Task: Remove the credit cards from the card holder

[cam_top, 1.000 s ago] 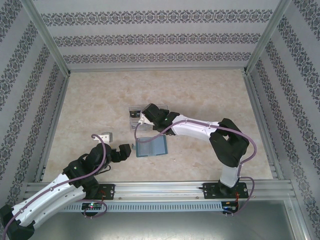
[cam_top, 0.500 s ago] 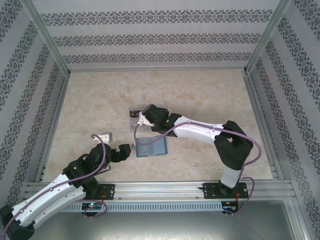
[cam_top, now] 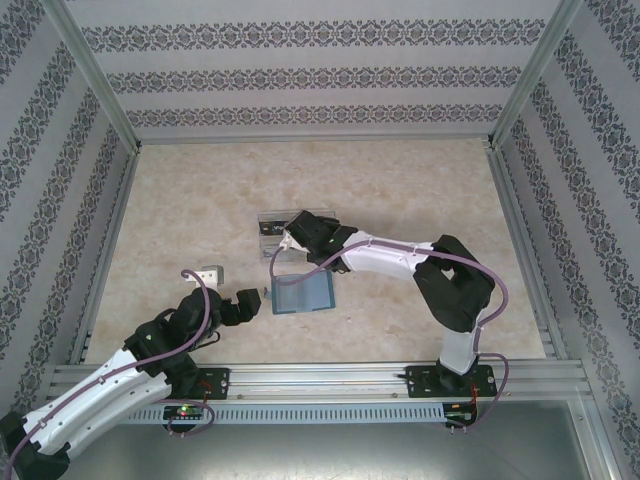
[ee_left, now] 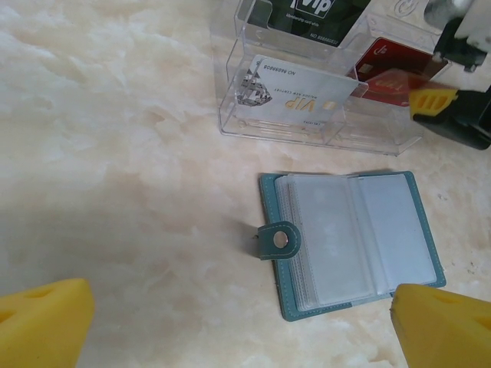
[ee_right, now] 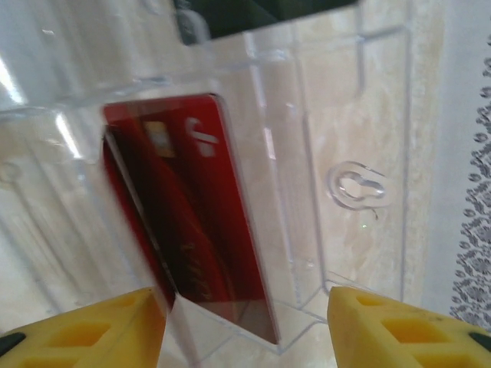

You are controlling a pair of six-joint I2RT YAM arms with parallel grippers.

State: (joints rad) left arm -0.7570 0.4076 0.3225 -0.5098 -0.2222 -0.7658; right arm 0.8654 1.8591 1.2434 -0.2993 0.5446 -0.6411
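Observation:
The teal card holder (cam_top: 303, 294) (ee_left: 353, 238) lies open on the table, its clear sleeves up and its snap tab folded over the left edge. My left gripper (cam_top: 252, 302) (ee_left: 242, 310) stands open just left of it, touching nothing. Behind it is a clear plastic tray (cam_top: 268, 228) (ee_left: 230, 115) holding a white VIP card (ee_left: 295, 96), a black card (ee_left: 314, 15) and a red card (ee_left: 391, 65) (ee_right: 192, 222). My right gripper (cam_top: 290, 237) (ee_right: 245, 322) hovers over the tray, jaws apart. The red card stands tilted in its compartment close to the left finger (ee_right: 100, 326).
Patterned walls and aluminium rails (cam_top: 520, 230) enclose the marble-look table (cam_top: 180, 200). The tray's right-hand compartment (ee_right: 360, 192) holds the red card. Open tabletop spreads to the left and far side of the tray.
My right gripper's jaws have spread apart over the tray, leaving the red card standing in its compartment. The left arm and the card holder have not moved.

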